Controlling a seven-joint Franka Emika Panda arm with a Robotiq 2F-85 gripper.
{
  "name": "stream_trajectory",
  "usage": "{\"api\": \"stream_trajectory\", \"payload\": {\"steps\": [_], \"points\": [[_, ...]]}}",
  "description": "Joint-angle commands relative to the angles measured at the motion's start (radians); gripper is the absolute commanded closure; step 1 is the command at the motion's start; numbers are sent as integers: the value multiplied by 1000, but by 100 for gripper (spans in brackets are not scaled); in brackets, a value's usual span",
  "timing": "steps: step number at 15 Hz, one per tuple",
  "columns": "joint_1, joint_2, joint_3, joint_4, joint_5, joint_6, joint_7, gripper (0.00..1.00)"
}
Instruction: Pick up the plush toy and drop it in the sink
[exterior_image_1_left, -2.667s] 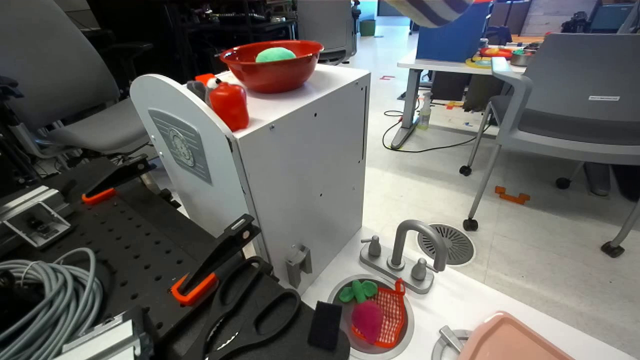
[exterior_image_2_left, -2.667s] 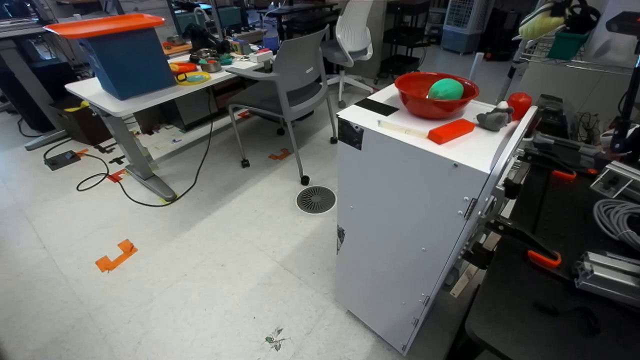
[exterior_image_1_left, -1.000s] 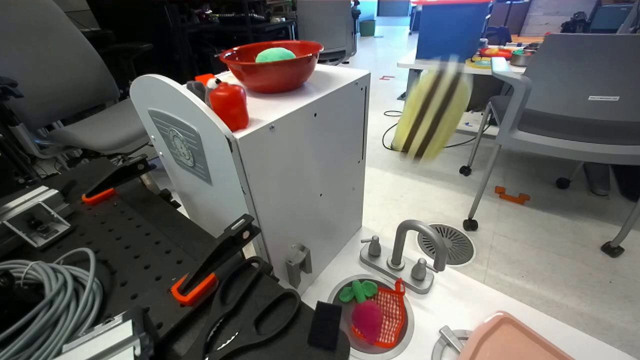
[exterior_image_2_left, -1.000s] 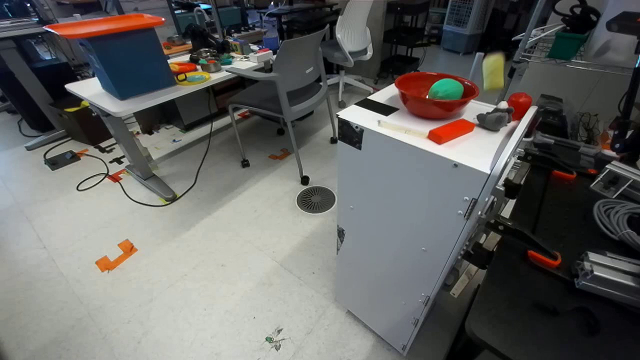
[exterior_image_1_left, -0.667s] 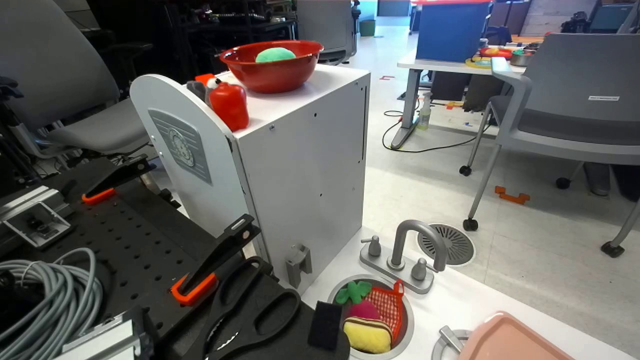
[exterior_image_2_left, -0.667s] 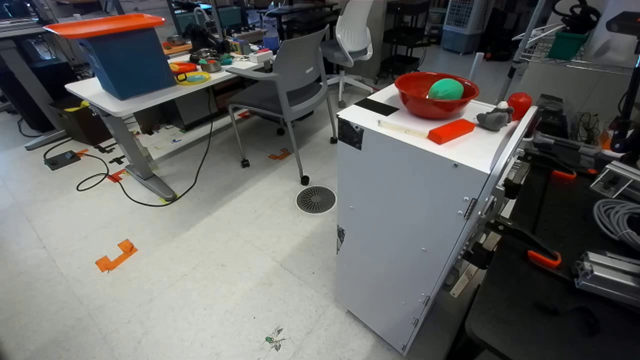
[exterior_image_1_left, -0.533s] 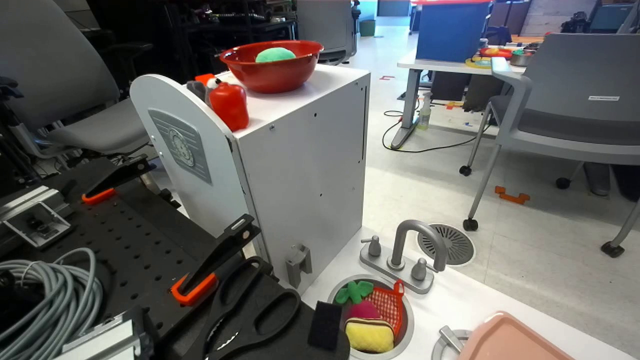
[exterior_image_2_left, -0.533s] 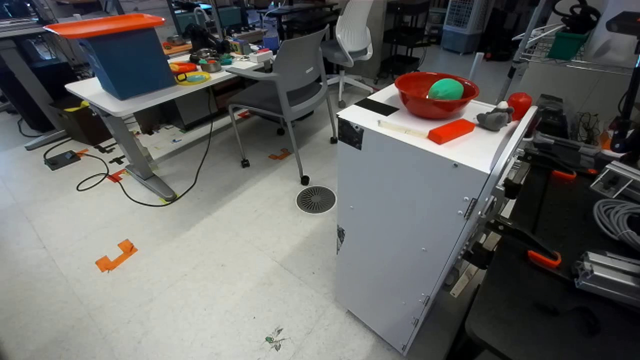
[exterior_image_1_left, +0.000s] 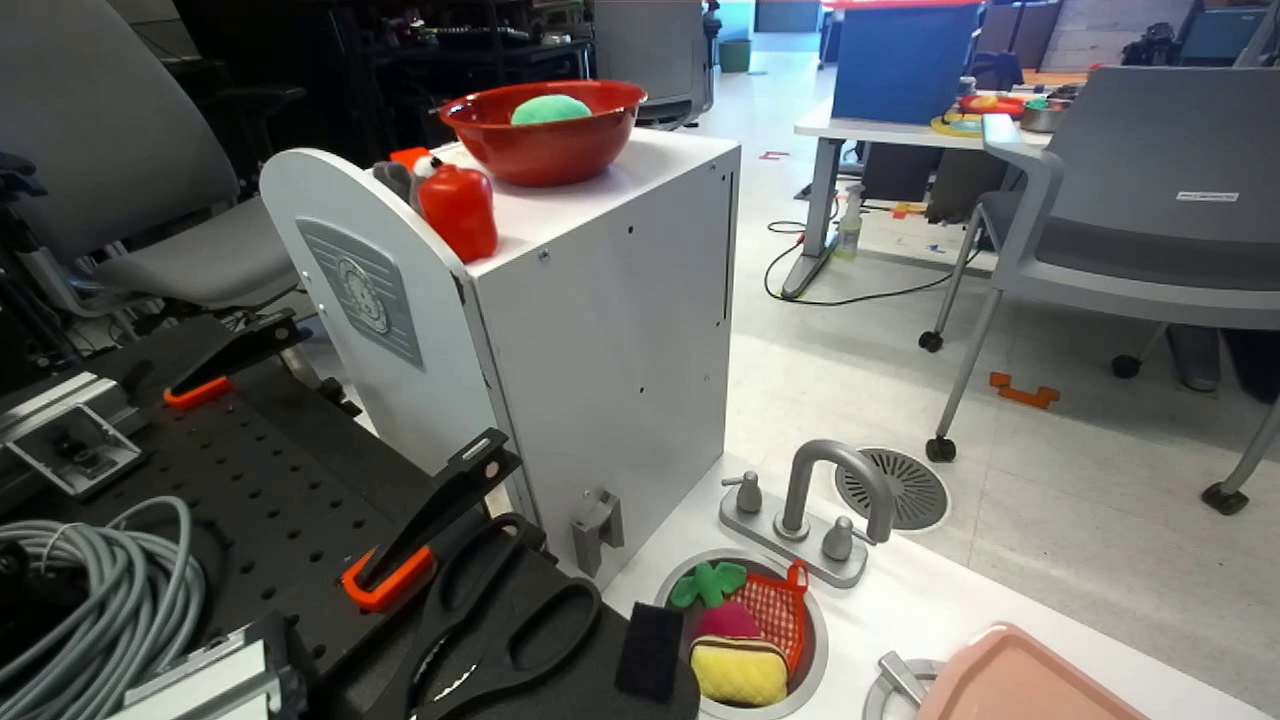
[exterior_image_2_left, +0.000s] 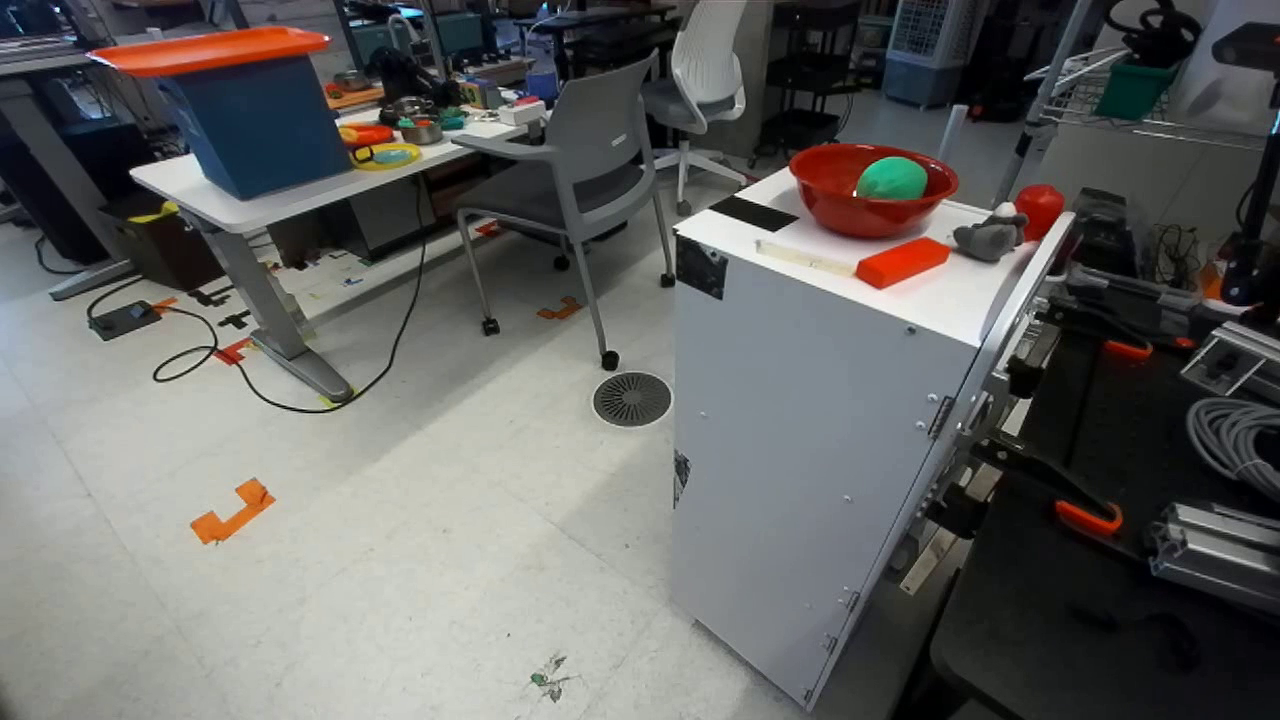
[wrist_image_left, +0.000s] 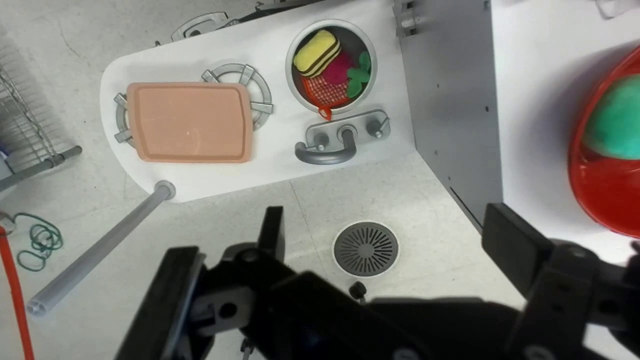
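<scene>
The plush toy (exterior_image_1_left: 738, 672), yellow with dark stripes, lies in the round sink (exterior_image_1_left: 820, 632) in an exterior view. It rests beside and partly over a magenta-and-green plush (exterior_image_1_left: 728, 620) and against a red checked mitt (exterior_image_1_left: 778, 612). In the wrist view the plush toy (wrist_image_left: 314, 49) sits inside the sink's rim (wrist_image_left: 289, 67), at the side away from the grey faucet (wrist_image_left: 327, 156). My gripper (wrist_image_left: 383, 209) is high above, offset past the faucet, its jaws wide apart with only floor seen between them. Neither exterior view shows the gripper.
A tall white cabinet (exterior_image_2_left: 790, 440) stands beside the sink counter. On it are a red bowl (exterior_image_2_left: 835, 215) with a green round item, a red pepper (exterior_image_1_left: 462, 212), a grey toy bird (exterior_image_2_left: 988, 238) and a red block (exterior_image_2_left: 903, 262). A pink tray (wrist_image_left: 192, 122) lies on the counter.
The plush toy, out of the sink and high up earlier, fell blurred through the air a second ago and came to rest in the sink. It has stayed still there since.
</scene>
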Motion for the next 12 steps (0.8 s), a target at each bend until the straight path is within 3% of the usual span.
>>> {"api": "stream_trajectory", "payload": {"steps": [1,7,12], "points": [[41,-111,38,-65,-33,25,19,0],[97,-198,74,-110,18,52,-42,0],[141,-163,76,-106,96,107,-174,0]]}}
